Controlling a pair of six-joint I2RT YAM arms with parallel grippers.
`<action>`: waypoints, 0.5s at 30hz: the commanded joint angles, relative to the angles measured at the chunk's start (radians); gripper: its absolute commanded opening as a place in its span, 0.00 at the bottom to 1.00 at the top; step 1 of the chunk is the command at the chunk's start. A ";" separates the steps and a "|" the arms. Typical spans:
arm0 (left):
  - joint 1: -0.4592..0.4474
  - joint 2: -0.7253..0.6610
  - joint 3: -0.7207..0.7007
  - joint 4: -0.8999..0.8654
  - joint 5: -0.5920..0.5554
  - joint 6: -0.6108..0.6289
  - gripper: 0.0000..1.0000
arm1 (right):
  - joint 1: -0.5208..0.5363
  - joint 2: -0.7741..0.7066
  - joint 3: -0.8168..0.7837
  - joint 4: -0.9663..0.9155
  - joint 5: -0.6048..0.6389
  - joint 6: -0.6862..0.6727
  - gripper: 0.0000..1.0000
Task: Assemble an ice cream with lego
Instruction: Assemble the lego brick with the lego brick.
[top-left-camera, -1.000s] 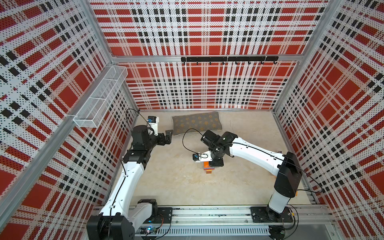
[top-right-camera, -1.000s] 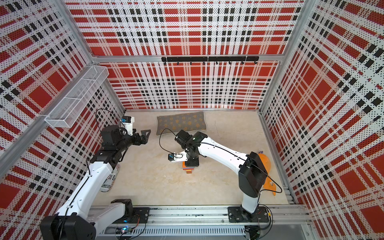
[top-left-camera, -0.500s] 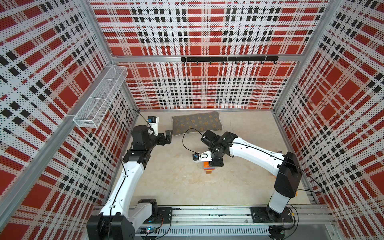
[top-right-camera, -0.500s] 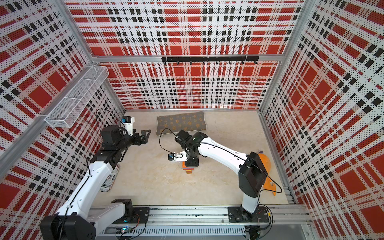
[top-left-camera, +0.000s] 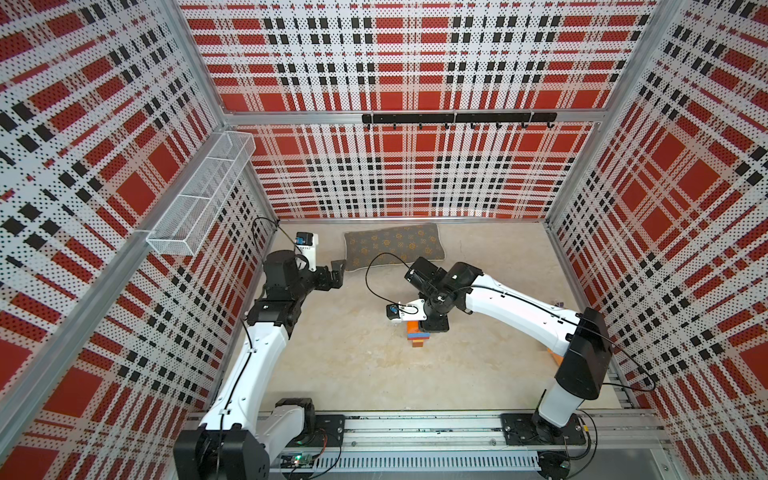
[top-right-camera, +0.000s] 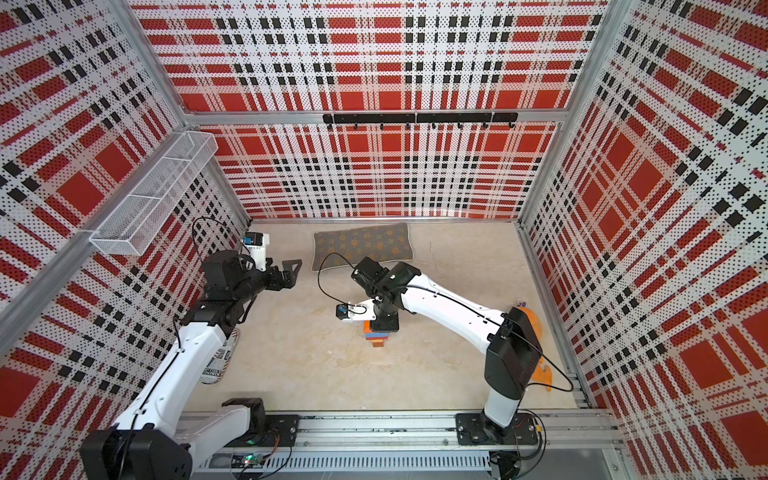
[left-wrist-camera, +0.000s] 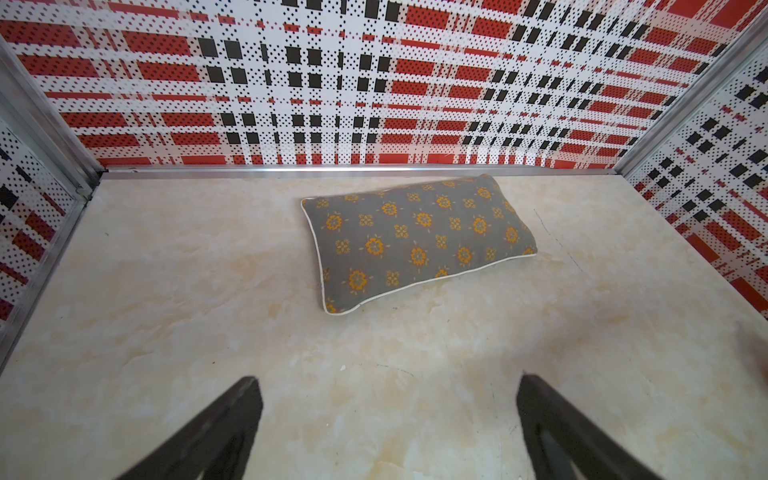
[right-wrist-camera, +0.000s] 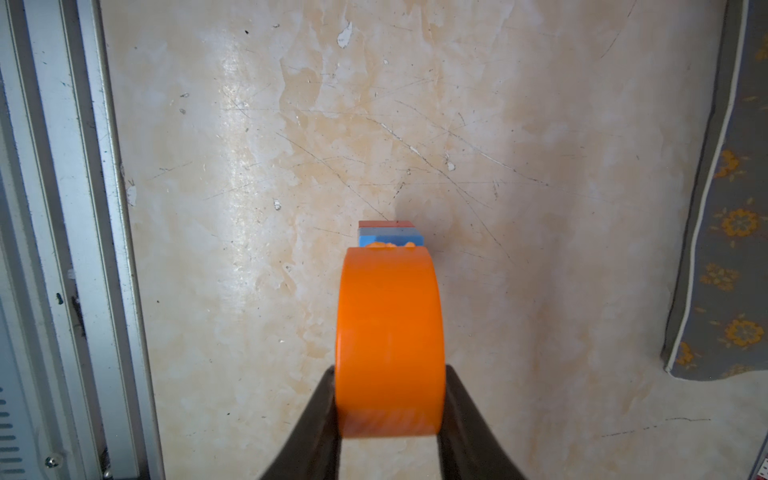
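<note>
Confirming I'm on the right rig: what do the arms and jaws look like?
The left arm and right arm match: white links, black joints, thin black cables, white wrist cameras with blue fronts, black tapered jaws.

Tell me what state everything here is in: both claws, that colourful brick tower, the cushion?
left gripper: open, empty, above the table.
right gripper: shut on the orange dome.
orange dome: on the blue brick, topping the ice cream.
ice cream: upright, stem down; contact with the table unclear.
pillow: lying flat near the back wall, untouched.
</note>
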 joint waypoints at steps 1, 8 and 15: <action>0.009 0.004 0.018 0.005 0.003 0.001 0.99 | -0.007 -0.017 0.012 0.009 -0.008 0.008 0.09; 0.009 0.006 0.019 0.005 0.003 0.001 0.99 | -0.012 0.014 0.012 0.018 0.005 0.021 0.09; 0.009 0.007 0.018 0.005 0.003 0.001 0.99 | -0.018 0.030 0.008 0.022 0.008 0.020 0.09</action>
